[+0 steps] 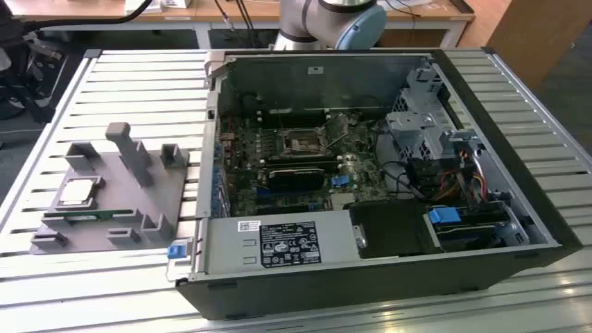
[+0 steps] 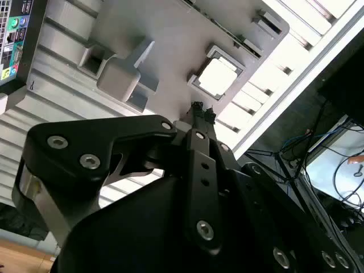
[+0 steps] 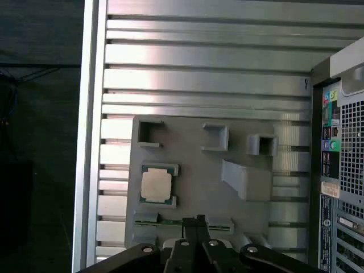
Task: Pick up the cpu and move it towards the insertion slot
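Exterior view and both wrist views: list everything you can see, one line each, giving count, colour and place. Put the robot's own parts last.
cpu: one, silvery top with pale rim, lying in a recess of the holder plate, not held.
insertion slot: one, silver frame with dark centre, on the board inside the computer case.
holder plate: one, grey, on the table at the exterior view's left of the case.
circuit strip: one, green, on the holder plate beside the cpu.
computer case: one, black, side open, on the table.
table: one, silver, slatted.
robot arm: one, grey and blue, behind the case.
gripper: one, black, high above the table at the exterior view's left, jaws together and empty.
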